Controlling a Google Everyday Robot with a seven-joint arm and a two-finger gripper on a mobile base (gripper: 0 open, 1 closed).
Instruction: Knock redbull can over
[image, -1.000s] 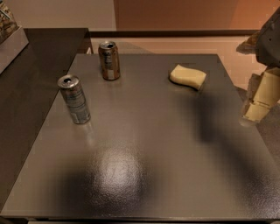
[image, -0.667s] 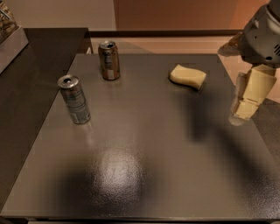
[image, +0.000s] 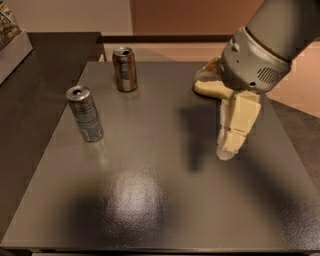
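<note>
Right now the gripper (image: 226, 149) is hanging over the right half of the dark table (image: 165, 210), pointing downward from the grey wrist housing (image: 255, 62), with its tip appearing to hover well above the surface. Whether it is spread or pressed together cannot be told from this angle, and it is carrying nothing that shows.

The redbull can (image: 85, 114) is standing upright near the table's left edge, its long axis vertical and its shiny top facing up. It is lying well apart from the gripper, off to the left in the camera view and slightly farther back, with bare tabletop between them. So the coming move is probably calling for a long sideways sweep that strikes the can high on its wall.

The brown-orange can (image: 124, 69) is standing farther back, clear of a straight line to the target. A pale yellow sponge (image: 209, 88) is lying just behind the wrist, partly hidden.

Compared with a second ago, the gripper is reaching much farther in from the right edge. Both cans are sitting where they were.
</note>
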